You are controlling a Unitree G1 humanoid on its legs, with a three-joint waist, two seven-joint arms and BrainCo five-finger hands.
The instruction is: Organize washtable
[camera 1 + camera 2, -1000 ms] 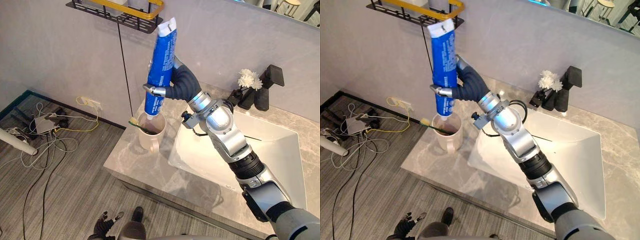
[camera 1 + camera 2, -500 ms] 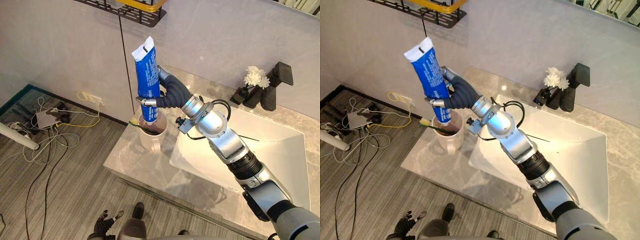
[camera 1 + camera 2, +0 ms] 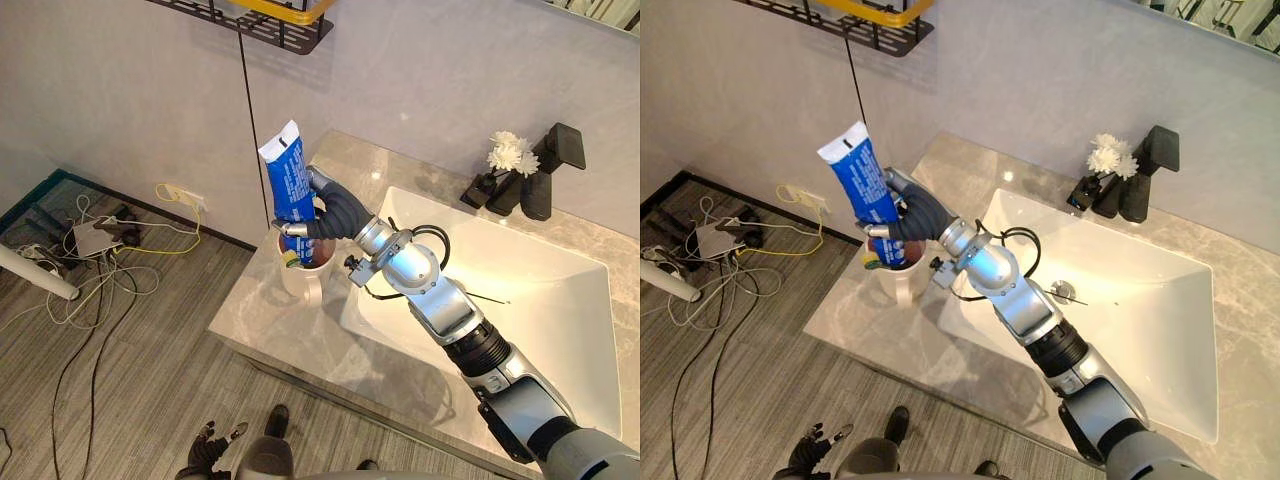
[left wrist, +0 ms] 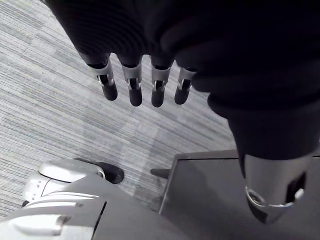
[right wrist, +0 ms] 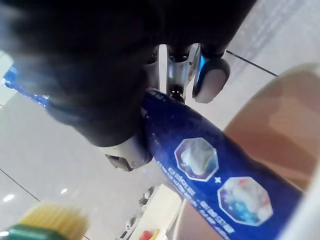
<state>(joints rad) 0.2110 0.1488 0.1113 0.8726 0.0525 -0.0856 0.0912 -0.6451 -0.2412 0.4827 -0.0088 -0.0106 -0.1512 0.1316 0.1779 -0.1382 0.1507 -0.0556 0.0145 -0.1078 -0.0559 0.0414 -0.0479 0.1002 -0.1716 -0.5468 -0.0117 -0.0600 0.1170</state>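
My right hand (image 3: 335, 212) is shut on a blue toothpaste tube (image 3: 287, 187), which stands nearly upright with its lower end down inside the cream mug (image 3: 303, 278) at the left end of the marble washtable (image 3: 270, 320). In the right wrist view the tube (image 5: 210, 165) runs from my fingers (image 5: 210, 75) into the mug's mouth (image 5: 280, 110). A toothbrush with a green and yellow head (image 5: 47, 225) sits in the same mug (image 3: 872, 262). My left hand (image 4: 145, 85) hangs open over the grey floor beside the table.
A white rectangular basin (image 3: 540, 310) takes up the right part of the table. A black tap (image 3: 545, 180) and small white flowers (image 3: 505, 152) stand behind the basin. A black and yellow wall rack (image 3: 265, 15) hangs above the mug. Cables lie on the floor (image 3: 100, 240) to the left.
My right hand has come down with the toothpaste tube, so its lower end has gone from above the mug to inside it. The camera shifted a little during the first half second.
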